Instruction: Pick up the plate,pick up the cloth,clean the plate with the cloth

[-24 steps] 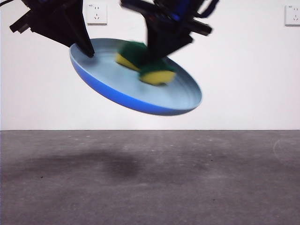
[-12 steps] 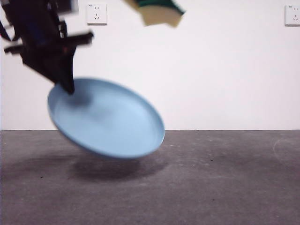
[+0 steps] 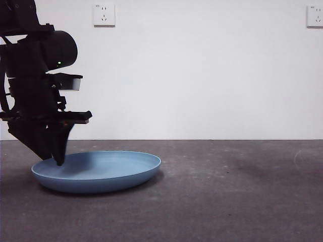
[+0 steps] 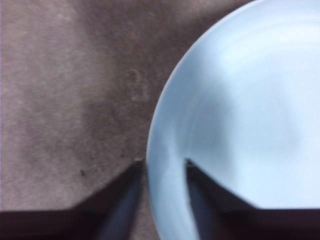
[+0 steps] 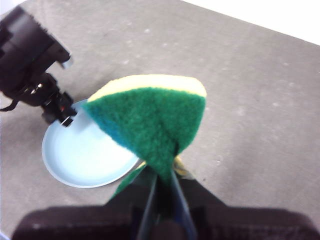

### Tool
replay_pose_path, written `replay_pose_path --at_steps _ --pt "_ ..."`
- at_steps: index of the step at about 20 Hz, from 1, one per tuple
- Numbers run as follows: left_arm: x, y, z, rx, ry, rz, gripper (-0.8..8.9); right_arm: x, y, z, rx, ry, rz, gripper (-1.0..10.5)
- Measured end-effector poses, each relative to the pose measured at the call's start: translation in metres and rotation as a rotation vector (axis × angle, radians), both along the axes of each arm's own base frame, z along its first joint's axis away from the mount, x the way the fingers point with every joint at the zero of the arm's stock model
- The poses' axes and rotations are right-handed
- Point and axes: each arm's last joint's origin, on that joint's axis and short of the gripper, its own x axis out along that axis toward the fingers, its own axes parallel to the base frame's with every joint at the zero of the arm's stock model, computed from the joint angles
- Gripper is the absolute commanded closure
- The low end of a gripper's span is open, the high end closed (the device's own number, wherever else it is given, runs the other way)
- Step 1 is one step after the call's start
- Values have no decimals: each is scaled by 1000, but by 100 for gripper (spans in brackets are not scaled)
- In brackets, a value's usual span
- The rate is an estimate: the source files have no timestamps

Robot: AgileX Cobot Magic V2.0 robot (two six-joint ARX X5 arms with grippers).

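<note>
Front view: plate [image 3: 101,170] flat on counter [image 3: 227,191], left end effector [image 3: 59,160] straddling its rim, loosened. Right end effector [image 5: 162,192] clenches cloth [image 5: 150,120] aloft. Best withdraw left straight upward, avoid snagging rim.

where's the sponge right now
The sponge is pinched in the right gripper, high above the table and out of the front view, with the plate below it.

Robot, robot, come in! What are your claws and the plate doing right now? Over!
Left claw straddling plate rim, plate flat on table. Right claw up high, shut on sponge. Nothing in the way.
</note>
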Motion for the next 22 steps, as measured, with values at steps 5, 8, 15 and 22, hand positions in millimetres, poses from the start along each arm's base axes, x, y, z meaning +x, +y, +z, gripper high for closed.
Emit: replay_pose_path --at_steps 5,8,15,22 --pt "-4 0 7 -28 6 6 406 11 0 -5 -17 23 -37 958" --pt "-21 -3 45 -138 -79 -30 406 29 14 -22 -71 84 -47 957" --pt "-97 3 142 -337 -332 -149 406 98 40 -95 -249 306 -130 946" --pt "-163 18 182 -426 -459 -224 406 165 40 -188 -180 597 -102 944"
